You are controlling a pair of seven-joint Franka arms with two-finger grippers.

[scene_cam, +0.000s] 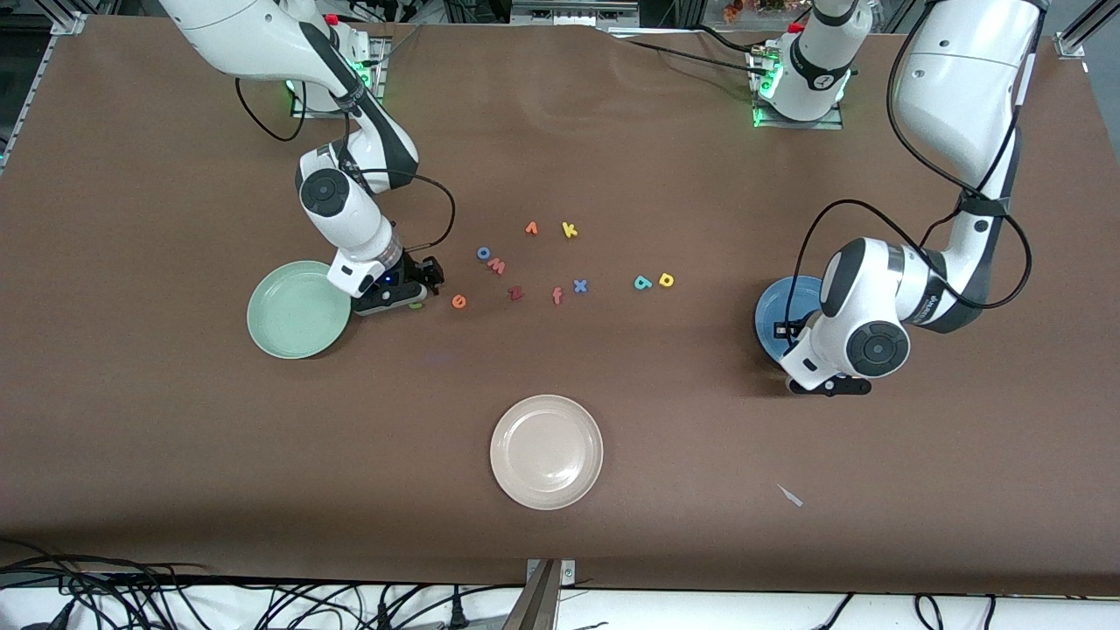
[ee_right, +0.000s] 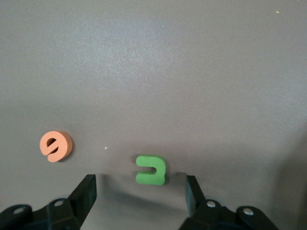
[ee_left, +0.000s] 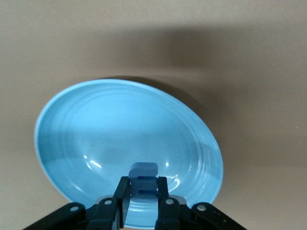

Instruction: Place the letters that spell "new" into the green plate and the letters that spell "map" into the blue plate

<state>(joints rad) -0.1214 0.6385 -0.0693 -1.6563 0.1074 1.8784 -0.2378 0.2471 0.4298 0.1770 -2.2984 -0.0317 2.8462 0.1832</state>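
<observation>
Left pincer (ee_left: 144, 194) of mine clamps the blue m (ee_left: 143, 178) over the blue plate (ee_left: 72, 124); right pincer (ee_right: 141, 194) gapes astride the green n (ee_right: 151, 170)

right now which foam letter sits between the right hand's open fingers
The green n, on the table beside the green plate. It lies in the gap of the right hand, untouched; the orange e lies outside that gap, off to one side.

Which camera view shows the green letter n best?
The right wrist view: the green n lies in plain sight on the table between the open fingers of the right gripper. In the front view only a green sliver shows beside that gripper. The left wrist view does not show it.
</observation>
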